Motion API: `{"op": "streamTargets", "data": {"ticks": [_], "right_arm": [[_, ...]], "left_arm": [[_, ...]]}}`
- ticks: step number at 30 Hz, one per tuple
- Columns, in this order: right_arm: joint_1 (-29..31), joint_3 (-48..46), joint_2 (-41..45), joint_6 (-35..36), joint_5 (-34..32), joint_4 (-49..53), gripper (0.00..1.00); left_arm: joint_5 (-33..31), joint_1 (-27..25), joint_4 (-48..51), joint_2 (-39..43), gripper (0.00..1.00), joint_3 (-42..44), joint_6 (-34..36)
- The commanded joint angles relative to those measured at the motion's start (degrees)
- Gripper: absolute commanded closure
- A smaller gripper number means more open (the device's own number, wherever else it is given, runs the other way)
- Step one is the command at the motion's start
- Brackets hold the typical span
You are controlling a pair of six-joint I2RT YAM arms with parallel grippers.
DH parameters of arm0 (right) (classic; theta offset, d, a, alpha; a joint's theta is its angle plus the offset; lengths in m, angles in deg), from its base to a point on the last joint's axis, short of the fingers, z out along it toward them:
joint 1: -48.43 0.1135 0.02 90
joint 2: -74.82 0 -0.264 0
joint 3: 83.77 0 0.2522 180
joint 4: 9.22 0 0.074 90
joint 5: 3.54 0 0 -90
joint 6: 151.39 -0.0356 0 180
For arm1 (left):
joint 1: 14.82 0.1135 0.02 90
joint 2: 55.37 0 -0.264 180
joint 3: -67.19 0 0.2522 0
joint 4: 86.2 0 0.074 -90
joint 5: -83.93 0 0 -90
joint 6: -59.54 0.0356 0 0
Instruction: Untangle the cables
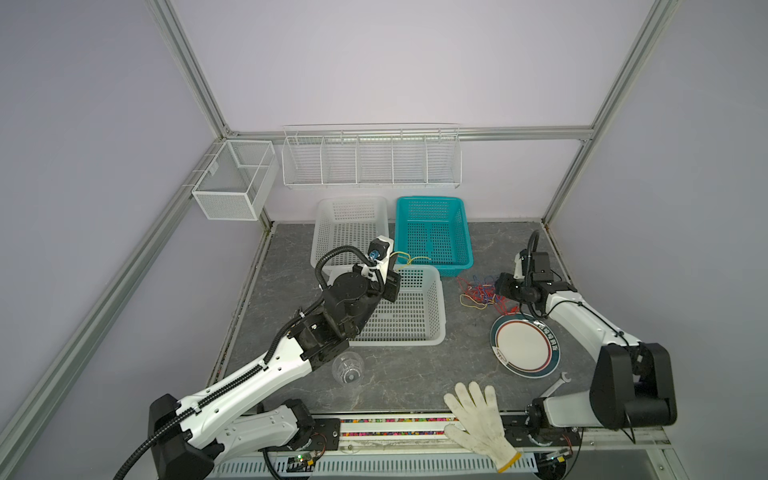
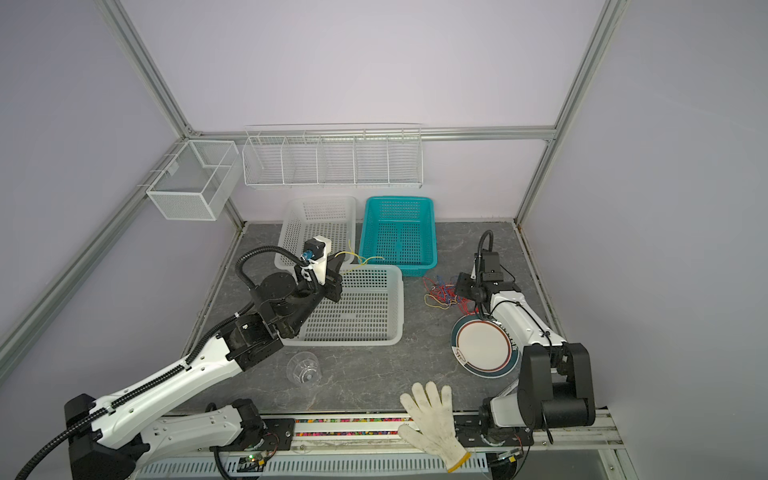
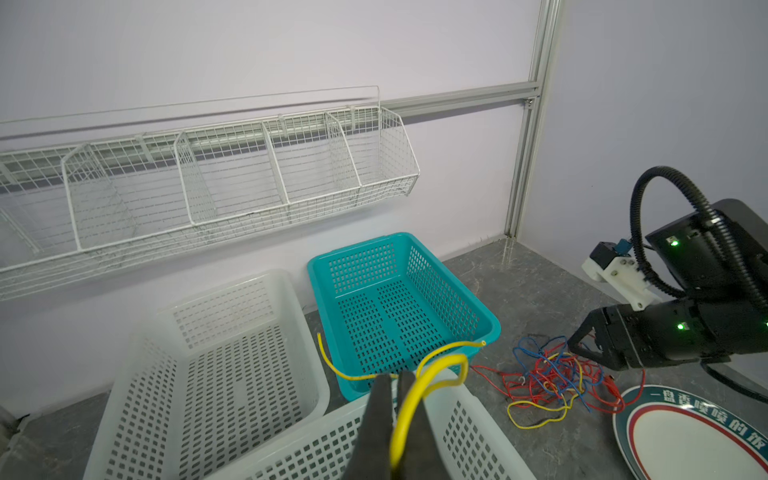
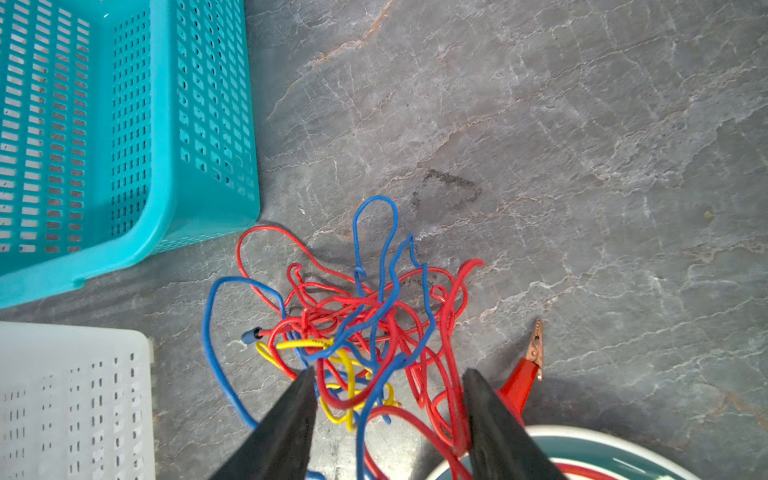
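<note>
**Inspector:** Progress on the cables?

**Assessor:** One yellow cable (image 3: 409,411) was clear of the rest. It was pinched in the closed left gripper (image 3: 395,378) above the far rim of the near white basket (image 1: 440,307), and both its ends hung free. Judged: one strand separated, most of the work left.

**Inspector:** The remainder?

**Assessor:** The tangle (image 4: 361,328) of red, blue and yellow wires lay knotted on the grey tabletop (image 4: 582,145), right of the baskets. The right gripper (image 4: 388,374) stood over it with jaws well parted. Strands lay between them and nothing was visibly clamped.

**Inspector:** Edges?

**Assessor:** The near corner of the teal basket (image 4: 199,124) sat just far-left of the tangle. The plate (image 1: 524,347) bordered its near side, with red strands lying over the rim. A red alligator clip (image 4: 521,382) lay beside one jaw.

**Inspector:** Room to move?

**Assessor:** Bare tabletop lay far and right of the tangle, which I judged the best room for spreading wires. Leftward pulls risked snagging on the basket walls
</note>
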Motion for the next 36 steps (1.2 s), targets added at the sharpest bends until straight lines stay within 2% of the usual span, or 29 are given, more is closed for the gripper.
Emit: {"op": "streamTargets", "data": {"ticks": [1, 9, 15, 16, 18, 22, 25, 29, 32, 36], "right_arm": [[0.4, -1.0, 1.7, -0.1, 0.2, 0.4, 0.41], [0.7, -1.0, 1.8, -0.2, 0.2, 0.4, 0.41], [1.2, -1.0, 2.4, -0.3, 0.4, 0.6, 0.41], [1.3, -1.0, 2.7, -0.3, 0.3, 0.7, 0.41], [1.4, -1.0, 3.1, -0.3, 0.2, 0.9, 0.41], [1.4, -1.0, 3.1, 0.0, 0.1, 1.3, 0.41], [1.5, -1.0, 2.7, 0.3, 0.0, 1.4, 0.41], [1.5, -1.0, 1.8, 0.5, 0.0, 1.3, 0.41], [1.5, -1.0, 0.6, 1.1, -0.4, 1.5, 0.40], [1.6, -2.8, -1.5, 1.2, -1.1, 1.2, 0.40]], "left_arm": [[-2.3, 0.5, 4.1, 1.3, 1.00, 2.6, -4.1], [-3.7, 0.7, 8.0, 1.4, 1.00, 6.9, -9.3], [-6.4, 1.5, 9.4, -2.1, 1.00, 8.3, -12.2], [-6.4, 1.5, 9.8, -2.7, 0.96, 8.2, -12.2], [-6.0, 1.7, 10.2, -3.9, 0.82, 7.9, -11.9], [-5.3, 1.6, 10.1, -5.1, 0.44, 7.6, -11.3], [-5.3, 1.7, 9.3, -5.0, 0.29, 7.9, -10.9], [-5.2, 1.7, 8.1, -4.5, 0.20, 7.9, -10.2], [-3.5, 1.6, 6.5, -4.2, 0.20, 7.7, -9.3], [1.8, 1.7, 3.1, -5.1, 0.20, 6.7, -8.1]]}}
